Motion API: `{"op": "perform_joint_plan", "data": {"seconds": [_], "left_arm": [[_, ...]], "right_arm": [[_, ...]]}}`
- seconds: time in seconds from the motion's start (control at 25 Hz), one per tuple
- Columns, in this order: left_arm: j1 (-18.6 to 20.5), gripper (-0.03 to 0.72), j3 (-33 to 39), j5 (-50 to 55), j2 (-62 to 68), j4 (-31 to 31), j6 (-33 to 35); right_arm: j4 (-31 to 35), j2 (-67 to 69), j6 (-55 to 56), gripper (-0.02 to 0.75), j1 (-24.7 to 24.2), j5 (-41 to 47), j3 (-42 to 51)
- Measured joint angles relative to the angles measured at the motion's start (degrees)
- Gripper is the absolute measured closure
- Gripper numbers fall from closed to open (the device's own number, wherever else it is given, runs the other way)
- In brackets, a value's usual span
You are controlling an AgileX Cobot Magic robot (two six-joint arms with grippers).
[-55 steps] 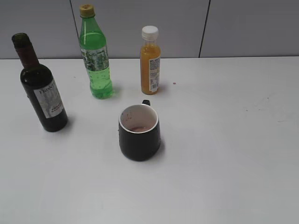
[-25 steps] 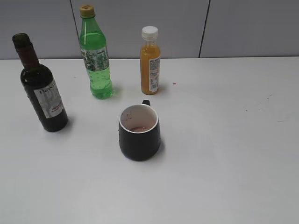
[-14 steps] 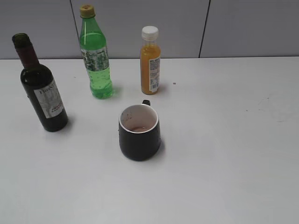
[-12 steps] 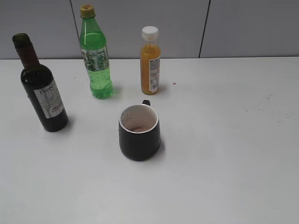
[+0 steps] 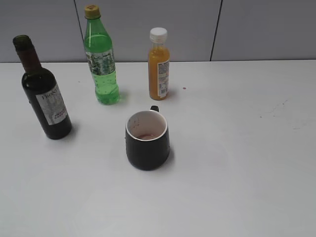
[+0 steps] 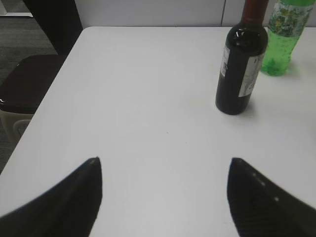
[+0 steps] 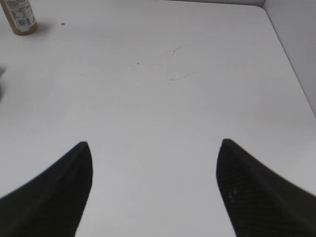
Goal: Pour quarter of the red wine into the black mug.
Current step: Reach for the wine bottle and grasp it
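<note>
The red wine bottle [image 5: 43,95] stands upright at the left of the white table, uncapped, label facing front. It also shows in the left wrist view [image 6: 239,69], ahead and to the right of my open, empty left gripper [image 6: 165,160]. The black mug [image 5: 147,139] stands mid-table with its handle at the back and a little reddish liquid at the bottom of its white inside. My right gripper [image 7: 154,144] is open and empty over bare table. Neither gripper shows in the exterior view.
A bright green plastic bottle [image 5: 101,60] and a small orange juice bottle [image 5: 159,64] stand at the back, behind the mug. The table's left edge and a dark chair [image 6: 24,84] show in the left wrist view. The table's right edge [image 7: 291,59] shows in the right wrist view.
</note>
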Motion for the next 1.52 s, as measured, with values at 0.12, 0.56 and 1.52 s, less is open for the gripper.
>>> {"op": "perform_joint_plan", "data": {"seconds": [0.12,0.56,1.52], "left_arm": [[0.0,0.099,0.0,0.0,0.0,0.0,0.0],[0.0,0.099,0.0,0.0,0.0,0.0,0.0],[0.0,0.058,-2.2,-20.1,7.8,-6.4,4.6]], "right_arm": [[-0.4,0.0,0.2,0.144,0.0,0.0,0.0],[-0.5,0.0,0.4,0.144,0.0,0.0,0.0],[-0.9,0.0,0.4,0.147,0.0,-0.1,0.0]]}}
